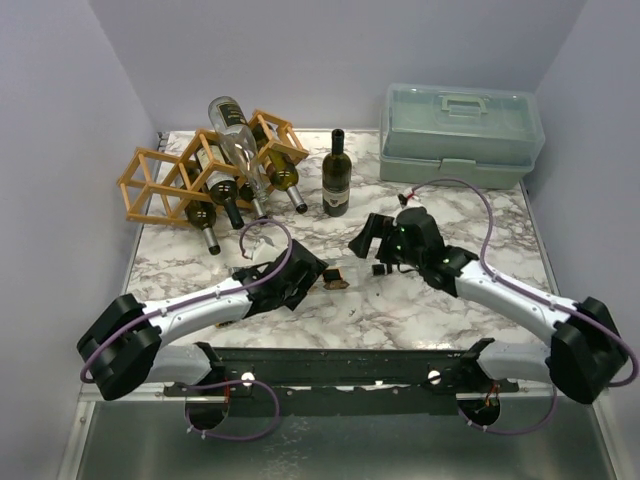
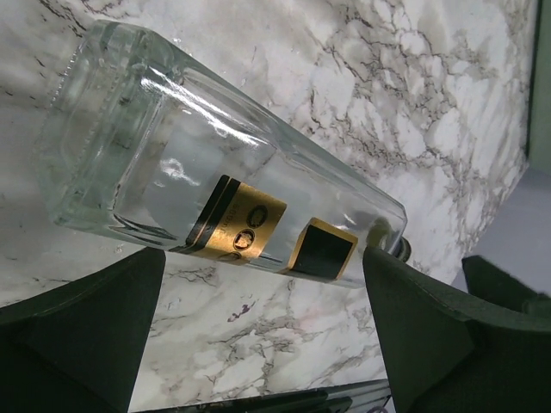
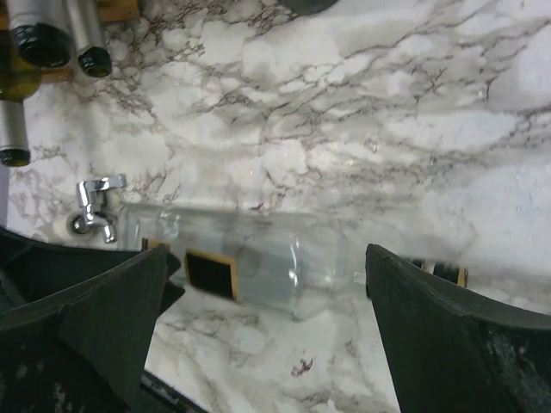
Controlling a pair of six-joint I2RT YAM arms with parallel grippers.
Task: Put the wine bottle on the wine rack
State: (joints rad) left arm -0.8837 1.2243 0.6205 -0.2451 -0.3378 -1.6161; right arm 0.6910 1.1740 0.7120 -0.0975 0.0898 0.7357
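A clear glass bottle (image 2: 198,163) with a gold and black label lies on its side on the marble table. It shows between the fingers in the right wrist view (image 3: 284,258) and only faintly in the top view (image 1: 337,279). My left gripper (image 1: 312,272) is open and empty just above it, jaws wide (image 2: 263,284). My right gripper (image 1: 368,236) is open and empty just right of it (image 3: 267,284). A dark wine bottle (image 1: 336,176) stands upright behind them. The wooden lattice wine rack (image 1: 165,183) at the back left holds several bottles, one clear (image 1: 233,135) on top.
A translucent plastic toolbox (image 1: 460,133) stands at the back right. A small chrome piece (image 3: 93,206) lies on the table below the rack's bottle necks (image 3: 39,39). Purple walls close the sides and back.
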